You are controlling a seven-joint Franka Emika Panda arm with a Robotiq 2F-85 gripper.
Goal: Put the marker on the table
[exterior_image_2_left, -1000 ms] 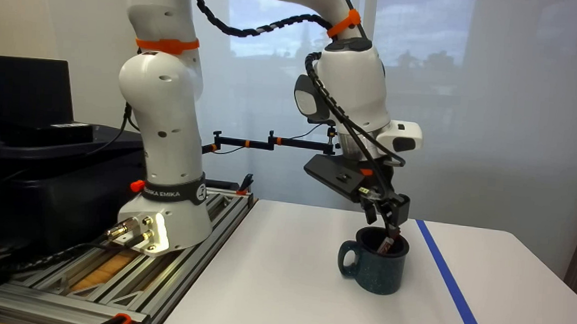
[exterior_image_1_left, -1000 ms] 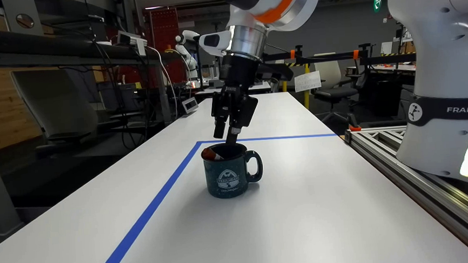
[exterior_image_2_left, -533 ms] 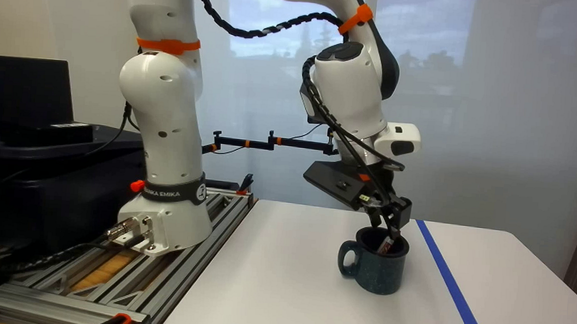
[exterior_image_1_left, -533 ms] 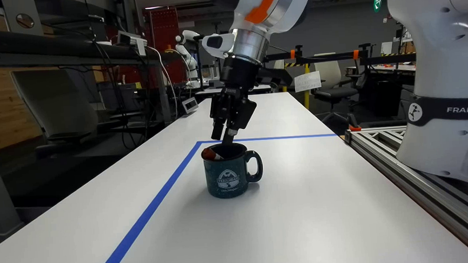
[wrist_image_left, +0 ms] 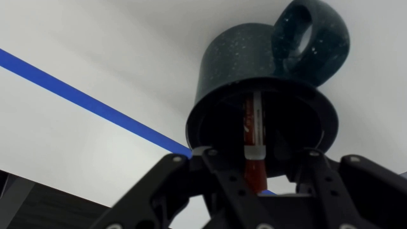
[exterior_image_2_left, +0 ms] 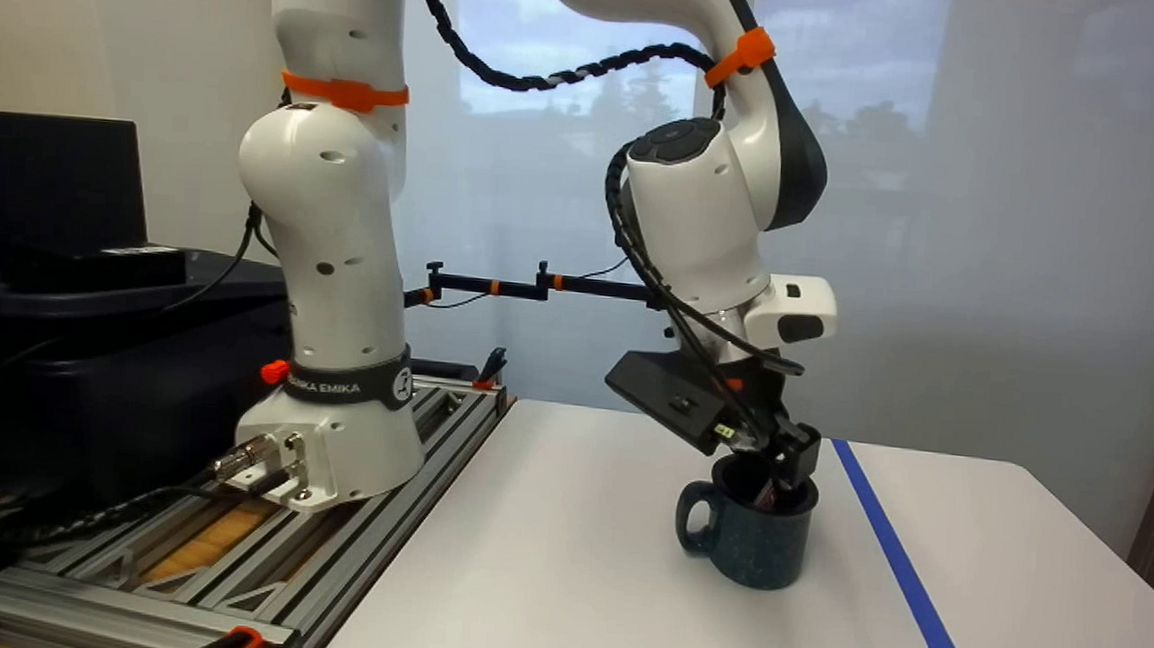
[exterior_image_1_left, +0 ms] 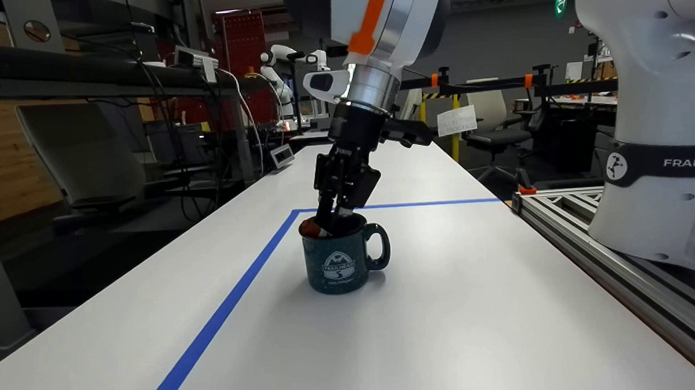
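White and flat, the table (exterior_image_1_left: 488,319) fills the bottom of an exterior view. In the wrist view, the black claw (wrist_image_left: 258,153) is about half open, bottom middle. Right of centre, a round, dark green mug (wrist_image_left: 235,57) holds the tilted red-and-white marker (wrist_image_left: 254,140), between the claw's fingers.

View check: lower end of marker (wrist_image_left: 255,140) hidden inside mug (wrist_image_left: 237,54).
Print on the marker's barrel too small for me to read remotely. In the wrist view the fingers (wrist_image_left: 233,186) of the hand (wrist_image_left: 258,152) merge with the mug's dark interior; I cannot tell where they end or whether they touch the marker. In both exterior views the desk (exterior_image_1_left: 470,320) runs past the bottom edge and the arm (exterior_image_2_left: 329,199) leaves through the top. Laptop (exterior_image_2_left: 49,197) cut by the left edge in an exterior view; lettering on the white sheet (exterior_image_1_left: 456,121) too faint for me.
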